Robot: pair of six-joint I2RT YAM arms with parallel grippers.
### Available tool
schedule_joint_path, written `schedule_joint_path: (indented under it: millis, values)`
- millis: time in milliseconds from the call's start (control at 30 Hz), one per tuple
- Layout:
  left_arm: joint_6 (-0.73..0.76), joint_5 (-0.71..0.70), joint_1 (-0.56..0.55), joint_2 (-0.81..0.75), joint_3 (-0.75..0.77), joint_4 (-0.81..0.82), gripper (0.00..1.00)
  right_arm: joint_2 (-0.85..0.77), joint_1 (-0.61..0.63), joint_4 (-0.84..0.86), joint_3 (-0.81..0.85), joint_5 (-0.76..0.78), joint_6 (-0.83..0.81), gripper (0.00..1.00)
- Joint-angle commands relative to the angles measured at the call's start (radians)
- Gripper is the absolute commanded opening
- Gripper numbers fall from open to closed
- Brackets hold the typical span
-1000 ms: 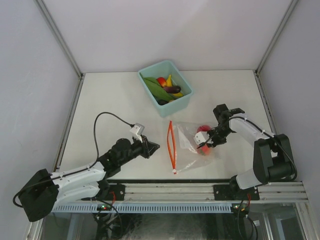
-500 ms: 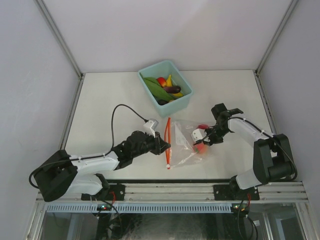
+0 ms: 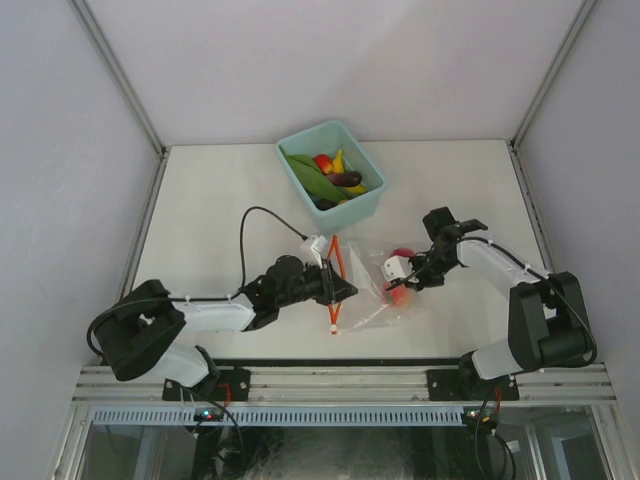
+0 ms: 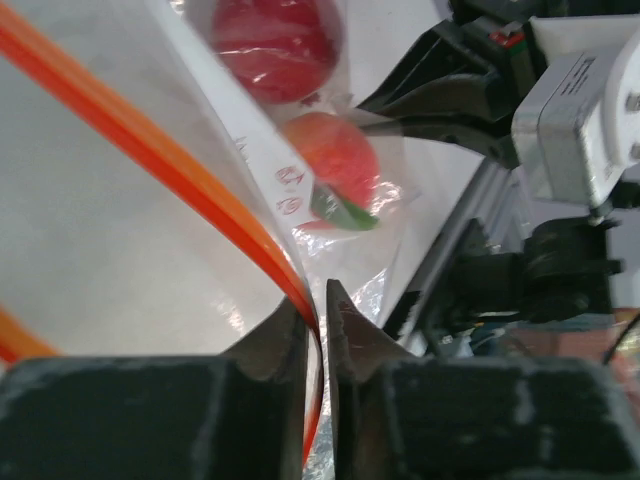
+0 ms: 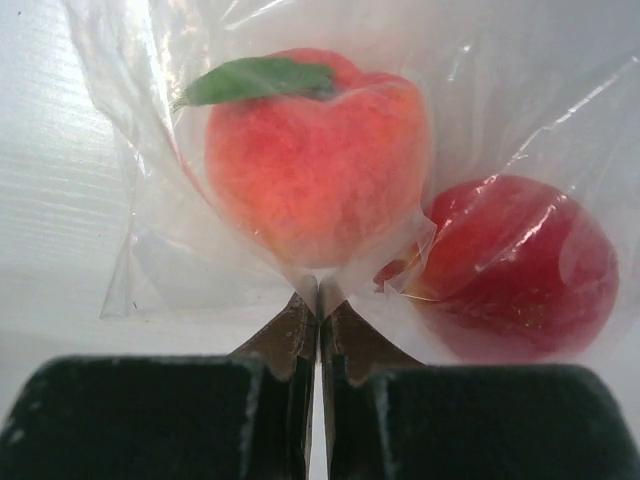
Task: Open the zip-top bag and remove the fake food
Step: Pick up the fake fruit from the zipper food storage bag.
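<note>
The clear zip-top bag (image 3: pixel 372 285) lies at the table's front middle, its orange zipper strip (image 3: pixel 337 285) on its left edge. Inside it are an orange-red peach (image 5: pixel 315 150) and a red apple (image 5: pixel 525 265); both also show in the left wrist view, the peach (image 4: pixel 335 160) below the apple (image 4: pixel 275 45). My left gripper (image 4: pixel 318 300) is shut, empty, at the zipper strip (image 4: pixel 150 145). My right gripper (image 5: pixel 319 290) is shut on the bag's plastic (image 5: pixel 160 240) just under the peach. A long green piece, a dark purple eggplant and a yellow piece lie in the teal bin (image 3: pixel 372 200).
The teal bin stands at the back middle, just beyond the bag. The metal rail (image 3: pixel 350 380) runs along the table's near edge. White walls close in the table on three sides.
My left arm has reached right across the table to the bag's zipper edge with its gripper already shut. The bag has shifted slightly left. The right gripper has closed on the bag.
</note>
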Motion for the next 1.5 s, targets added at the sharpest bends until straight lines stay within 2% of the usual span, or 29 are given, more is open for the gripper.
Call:
schedule_joint_path:
  millis: [0, 67, 300, 400, 500, 533, 700, 767, 833, 900, 1167, 1300, 1367, 1467]
  values:
    - [-0.059, 0.114, -0.007, 0.032, 0.092, 0.091, 0.05, -0.046, 0.005, 0.055, -0.006, -0.046, 0.068, 0.0]
    - [-0.084, 0.133, -0.007, 0.008, 0.082, 0.148, 0.0, -0.052, -0.003, 0.086, -0.005, -0.039, 0.12, 0.0]
    - [-0.125, 0.209, -0.007, -0.009, 0.032, 0.285, 0.0, -0.077, -0.1, 0.144, 0.02, -0.055, 0.278, 0.0]
    - [-0.136, 0.221, -0.007, 0.025, 0.024, 0.288, 0.0, -0.084, -0.124, 0.111, 0.022, -0.053, 0.274, 0.0]
    - [-0.136, 0.229, -0.007, 0.065, 0.046, 0.236, 0.0, -0.093, -0.139, 0.04, 0.021, -0.081, 0.198, 0.0]
    - [-0.131, 0.233, -0.007, 0.078, 0.062, 0.203, 0.0, -0.101, -0.139, 0.019, 0.021, -0.088, 0.173, 0.03]
    - [-0.121, 0.245, -0.007, 0.118, 0.117, 0.142, 0.0, -0.175, -0.143, -0.104, 0.036, -0.188, 0.043, 0.43]
    - [-0.12, 0.242, -0.007, 0.121, 0.122, 0.137, 0.0, -0.203, -0.143, -0.151, 0.037, -0.234, -0.019, 0.56]
    - [-0.12, 0.245, -0.007, 0.123, 0.126, 0.136, 0.0, -0.219, -0.141, -0.191, 0.032, -0.266, -0.077, 0.63]
    - [-0.119, 0.249, -0.007, 0.126, 0.129, 0.137, 0.0, -0.222, -0.127, -0.168, 0.016, -0.263, -0.077, 0.66]
    - [-0.117, 0.26, -0.007, 0.125, 0.135, 0.137, 0.0, -0.142, -0.049, 0.027, -0.057, -0.086, 0.04, 0.65]
    - [-0.117, 0.265, -0.007, 0.129, 0.135, 0.137, 0.0, -0.098, -0.047, 0.072, -0.06, -0.055, 0.061, 0.62]
    - [-0.117, 0.27, -0.007, 0.137, 0.138, 0.137, 0.0, -0.081, -0.036, 0.082, -0.059, -0.049, 0.067, 0.55]
    - [-0.119, 0.273, -0.007, 0.149, 0.14, 0.136, 0.0, -0.057, -0.009, 0.088, -0.06, -0.048, 0.076, 0.37]
